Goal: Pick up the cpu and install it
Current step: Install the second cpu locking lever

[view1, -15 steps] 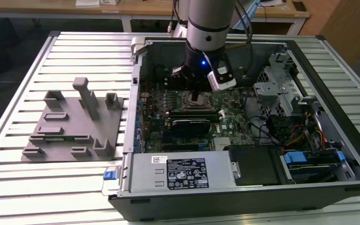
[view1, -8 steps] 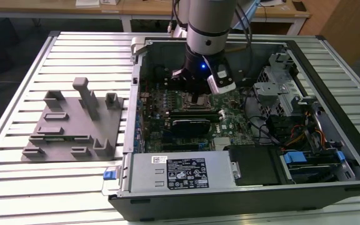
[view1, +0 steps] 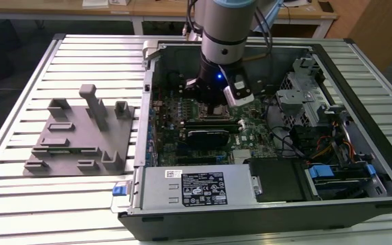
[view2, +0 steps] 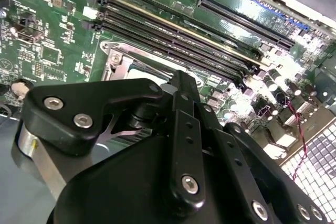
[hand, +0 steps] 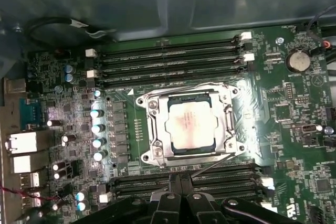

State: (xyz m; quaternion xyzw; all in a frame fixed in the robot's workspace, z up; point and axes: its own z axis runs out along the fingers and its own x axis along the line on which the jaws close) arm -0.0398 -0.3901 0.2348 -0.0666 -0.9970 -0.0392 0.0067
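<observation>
Open computer case lying on a slatted worktop, with the arm reaching down over the motherboard. The cpu sits flat inside the metal frame of the socket, between two banks of memory slots, its silvery top facing up in the first wrist view; it appears squarely seated, so the pick-up and the placing look done. Whether the retaining frame is latched over the chip cannot be judged from here, and that would be what remains, if anything. The hand hangs just above the board at the near edge of the socket, clear of the chip and holding nothing that can be seen; the fingertips of its black body are shut together in both wrist views. In the exterior view the hand covers part of the socket; the grey parts fixture stands on the worktop well apart from the case
</observation>
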